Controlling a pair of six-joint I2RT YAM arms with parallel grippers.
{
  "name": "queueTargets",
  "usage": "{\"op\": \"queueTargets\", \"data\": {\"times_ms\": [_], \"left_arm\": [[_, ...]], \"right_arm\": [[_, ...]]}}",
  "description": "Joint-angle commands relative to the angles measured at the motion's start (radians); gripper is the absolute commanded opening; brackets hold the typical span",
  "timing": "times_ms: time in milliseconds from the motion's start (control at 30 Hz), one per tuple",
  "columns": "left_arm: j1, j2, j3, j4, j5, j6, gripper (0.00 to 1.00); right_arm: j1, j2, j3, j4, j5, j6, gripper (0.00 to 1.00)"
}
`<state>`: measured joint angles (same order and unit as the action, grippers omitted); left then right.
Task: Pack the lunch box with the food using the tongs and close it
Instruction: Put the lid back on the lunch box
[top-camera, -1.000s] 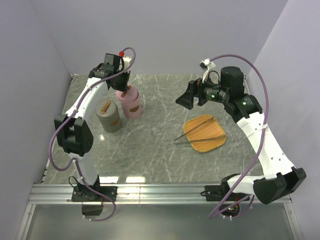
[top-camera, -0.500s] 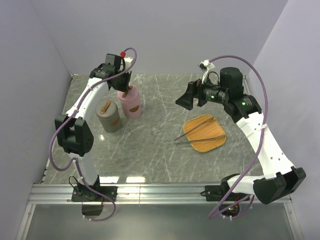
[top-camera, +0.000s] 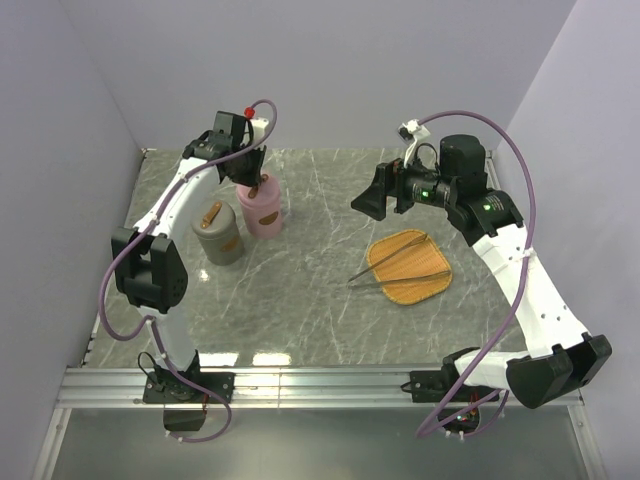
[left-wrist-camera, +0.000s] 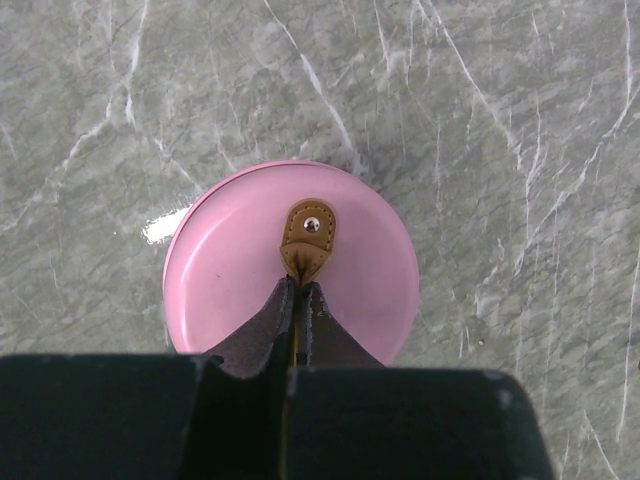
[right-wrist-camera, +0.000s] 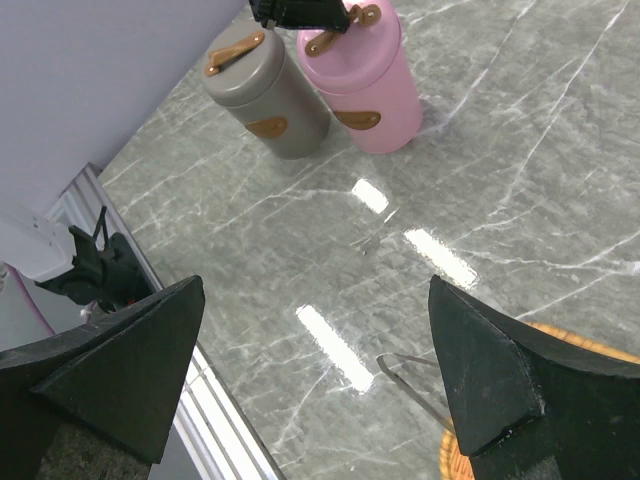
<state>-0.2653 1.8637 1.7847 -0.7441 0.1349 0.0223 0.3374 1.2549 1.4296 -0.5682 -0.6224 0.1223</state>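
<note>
The pink round lunch box (top-camera: 262, 212) stands at the back left with its lid on. My left gripper (top-camera: 250, 184) hangs right above it, shut on the brown leather strap (left-wrist-camera: 307, 232) at the middle of the pink lid (left-wrist-camera: 235, 275); the fingertips (left-wrist-camera: 298, 292) pinch the strap's middle. The silver tongs (top-camera: 398, 262) lie across the orange woven tray (top-camera: 432, 286), their joined end on the table (right-wrist-camera: 410, 372). My right gripper (top-camera: 368, 200) hovers open above the table left of the tray, its fingers (right-wrist-camera: 316, 284) empty. No food shows in any view.
A grey round container (top-camera: 220, 236) with a brown strap stands against the pink one, on its near left (right-wrist-camera: 265, 95). The marble table ends at a metal rail (top-camera: 320, 385) by the arm bases. Purple walls close in the left, back and right.
The left wrist has shifted very slightly right and down over the pink lid, still pinching the strap. The right arm, tongs and tray have not moved.
</note>
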Motion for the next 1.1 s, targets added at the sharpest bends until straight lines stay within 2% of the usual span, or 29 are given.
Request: {"op": "queueTargets", "data": {"times_ms": [0, 367, 633, 1067], "left_arm": [[0.0, 0.0, -0.019, -0.001, 0.012, -0.004, 0.0], [0.055, 0.008, -0.021, -0.003, 0.08, -0.018, 0.0], [0.055, -0.015, 0.081, -0.055, 0.104, -0.016, 0.0], [0.052, -0.005, 0.068, -0.049, 0.091, -0.013, 0.0]], "right_arm": [[-0.008, -0.028, -0.011, 0.044, -0.013, 0.002, 1.0], [-0.008, -0.032, -0.018, 0.042, -0.011, -0.003, 1.0], [-0.008, -0.026, -0.014, 0.047, -0.025, 0.007, 1.0], [-0.008, -0.02, -0.004, 0.042, -0.034, 0.005, 1.0]]}}
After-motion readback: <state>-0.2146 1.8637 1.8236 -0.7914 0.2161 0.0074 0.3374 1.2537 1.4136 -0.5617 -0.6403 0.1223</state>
